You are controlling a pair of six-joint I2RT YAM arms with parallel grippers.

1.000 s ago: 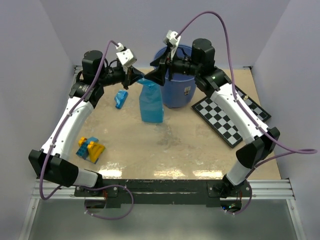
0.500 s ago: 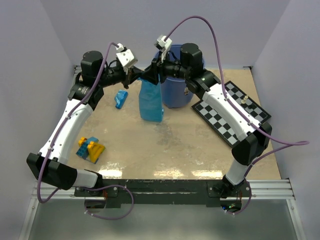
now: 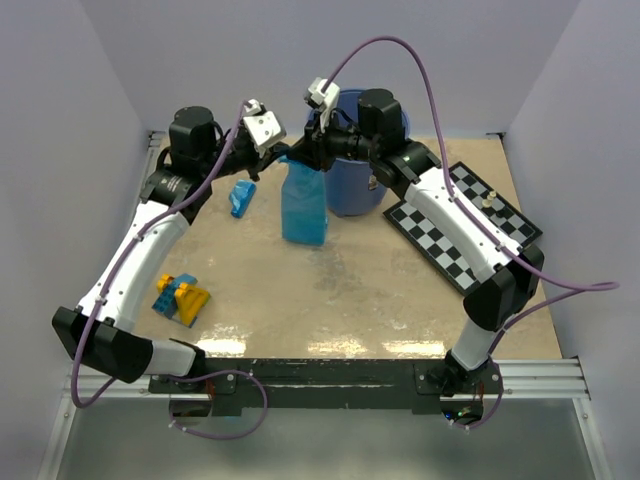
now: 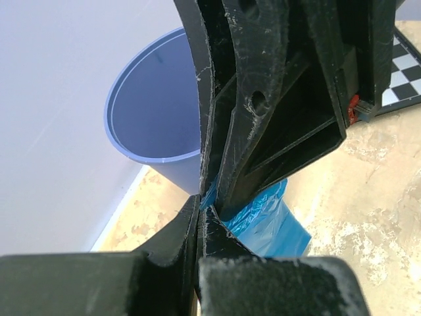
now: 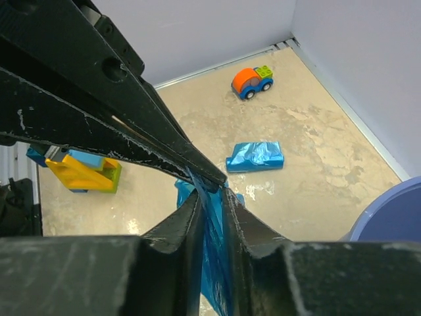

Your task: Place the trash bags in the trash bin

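From above, toy blocks [image 3: 180, 298] lie at the left of the desk [image 3: 330, 290], well apart from everything else. Farther back, a second bag [image 3: 241, 197], folded small, lies flat beside the left arm. Just right of it the bag [image 3: 303, 208] hangs straight down from its top edge, where the left pincer [image 3: 282, 157] and right pincer [image 3: 300, 156] meet tip to tip. I cannot tell whether its lower end touches the desk. The bin [image 3: 352, 190] stands upright just right of the bag, at the back near the wall, and the right arm crosses above it. The chessboard [image 3: 470, 225] lies flat on the right.

The left wrist view adds the grip itself. The left pincer's fingers are pressed together on a pinch of blue film, and the right pincer's fingers come down onto the same spot. The bin's open mouth shows behind them.

The right wrist view shows the right pincer slightly open around the bag, with film filling the narrow gap between its fingers. Only this view shows a toy car [image 5: 251, 81], orange and blue, near the far corner beyond the second bag.

The desk is beige and mottled, with pale worn patches and a sheen near the front. Plain lilac-grey walls [image 3: 60, 100] close it in on three sides, and a metal strip [image 5: 335, 99] runs along their foot.
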